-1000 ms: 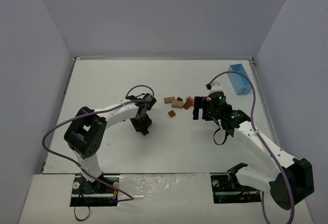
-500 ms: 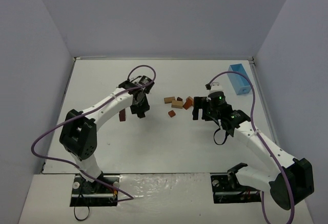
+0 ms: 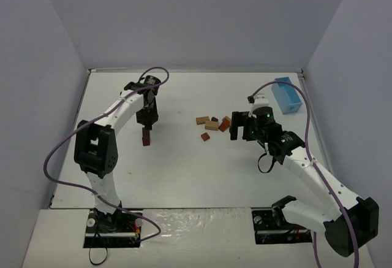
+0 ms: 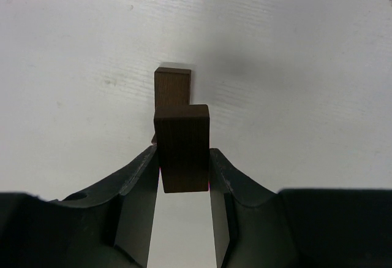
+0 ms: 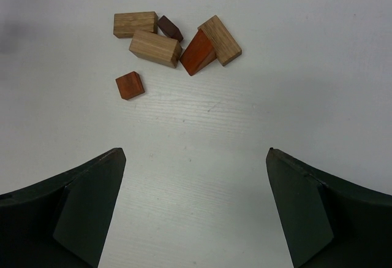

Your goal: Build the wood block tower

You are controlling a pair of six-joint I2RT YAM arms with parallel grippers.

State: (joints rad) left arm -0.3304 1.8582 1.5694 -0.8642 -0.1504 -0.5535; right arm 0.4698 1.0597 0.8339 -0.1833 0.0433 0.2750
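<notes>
Left gripper (image 4: pixel 182 157) is clamped tight on a dark block (image 4: pixel 181 134), one finger pressed on each side. On the wrist cam that block hangs right over another dark piece that peeks out at its 12 o'clock. Can't tell if the two are touching. From the top cam the tower (image 3: pixel 146 137) sits around 9 o'clock from the middle of the table (image 3: pixel 184 176), and the gripper is right at its 12 o'clock side.

Right gripper (image 5: pixel 195 157) is spread wide with nothing in it, over bare table. The loose blocks (image 5: pixel 155 48) lie at its 12 o'clock: three tan ones, a small dark one, and a red wedge (image 5: pixel 196 54) tucked against the right-hand tan one. A little red cube (image 5: pixel 130 85) sits on its own at 7 o'clock of the bunch. On the top cam the pile is just off centre toward 1 o'clock. A blue box (image 3: pixel 288 95) sits way out at 2 o'clock by the far right corner.
</notes>
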